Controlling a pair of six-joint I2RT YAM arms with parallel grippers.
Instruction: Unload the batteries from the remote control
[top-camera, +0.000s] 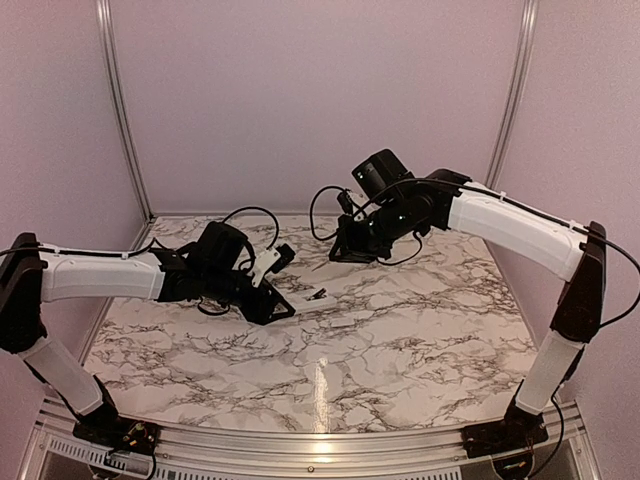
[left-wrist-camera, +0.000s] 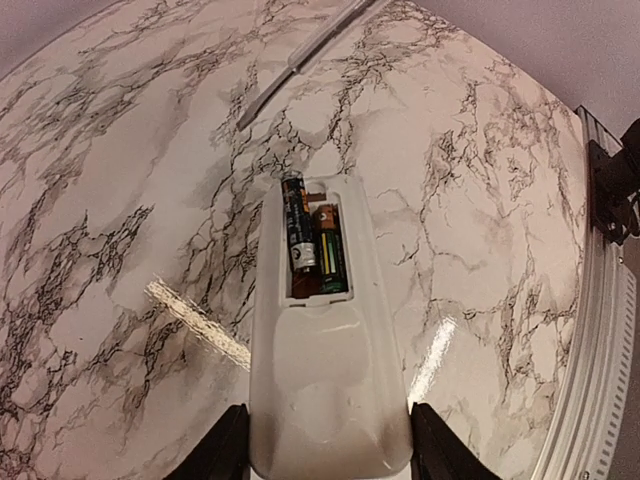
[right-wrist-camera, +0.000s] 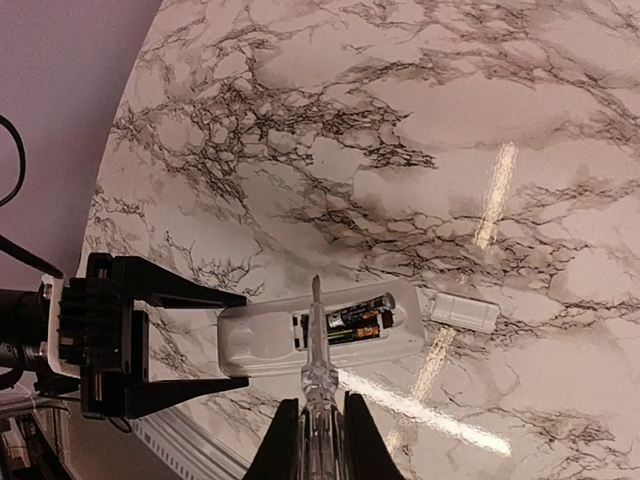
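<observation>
Left wrist: remote control (left-wrist-camera: 330, 400) batteries (left-wrist-camera: 302, 230), print unreadable

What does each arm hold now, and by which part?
Left gripper: the remote control, jaws on its end away from the batteries. Right gripper: a thin pointed tool, by its handle.

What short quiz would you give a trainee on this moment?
1. True or false: the remote control has its battery compartment closed.
2. How many batteries sit in the compartment?
3. Which fingers hold the thin tool: A left, B right?
Key: 1 false, the compartment is open and the white cover lies apart, beside the remote's end; 2 two; 3 B, the right fingers.
</observation>
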